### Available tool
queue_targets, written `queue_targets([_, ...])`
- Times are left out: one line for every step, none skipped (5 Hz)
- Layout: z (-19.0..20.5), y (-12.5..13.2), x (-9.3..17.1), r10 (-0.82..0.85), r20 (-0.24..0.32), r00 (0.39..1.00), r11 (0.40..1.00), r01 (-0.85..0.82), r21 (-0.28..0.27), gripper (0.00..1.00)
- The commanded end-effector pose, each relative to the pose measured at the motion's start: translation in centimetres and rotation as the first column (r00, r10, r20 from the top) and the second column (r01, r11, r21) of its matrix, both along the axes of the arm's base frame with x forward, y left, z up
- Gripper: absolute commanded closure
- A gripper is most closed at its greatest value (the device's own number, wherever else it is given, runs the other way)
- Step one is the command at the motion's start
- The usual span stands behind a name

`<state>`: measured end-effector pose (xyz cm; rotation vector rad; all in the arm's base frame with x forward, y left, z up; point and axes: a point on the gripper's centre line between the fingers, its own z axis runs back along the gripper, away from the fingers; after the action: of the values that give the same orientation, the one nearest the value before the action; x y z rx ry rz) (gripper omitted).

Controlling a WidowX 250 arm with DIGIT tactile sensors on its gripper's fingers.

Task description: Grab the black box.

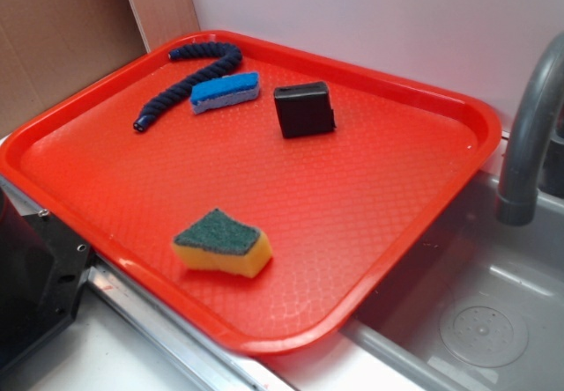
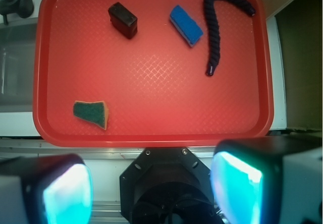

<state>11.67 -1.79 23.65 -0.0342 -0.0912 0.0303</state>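
Observation:
The black box [image 1: 304, 109] [image 2: 122, 19] lies on the red tray [image 1: 379, 197] [image 2: 151, 82], toward its far side. It rests alone, with bare tray around it. My gripper [image 2: 151, 191] is open, high above the tray's near edge, with nothing between its two glowing fingers [image 2: 65, 193]. It is well short of the box. In the exterior view the gripper itself is out of frame; only the black robot base [image 1: 35, 276] shows at the lower left.
A blue sponge [image 1: 226, 92] [image 2: 185, 25] and a dark-blue rope [image 1: 185, 78] [image 2: 214, 27] lie near the box. A green-and-yellow sponge [image 1: 220, 243] [image 2: 91, 113] sits near the tray's front. A grey faucet [image 1: 529, 136] and sink basin [image 1: 476, 320] border the tray.

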Motion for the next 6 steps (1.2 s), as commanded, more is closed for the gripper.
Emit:
queue_targets([0.0,0.0,0.0,0.000,0.000,1.000,1.000,0.000,0.000,0.00])
queue_targets([-4.8,-0.9,5.0,-0.179,-0.031,0.983,0.983,0.180,0.040,0.00])
queue_targets([-7.0,-0.1,10.0,-0.108,-0.049,0.993,0.979,0.114,0.169,0.00])
queue_targets([-8.8,-1.4,13.6,-0.354,0.107,0.929,0.935,0.354,0.020,0.00])
queue_targets([-8.8,-1.4,13.6,-0.354,0.107,0.929,0.935,0.354,0.020,0.00])
queue_targets([-8.8,-1.4,13.6,-0.354,0.107,0.929,0.935,0.354,0.020,0.00])
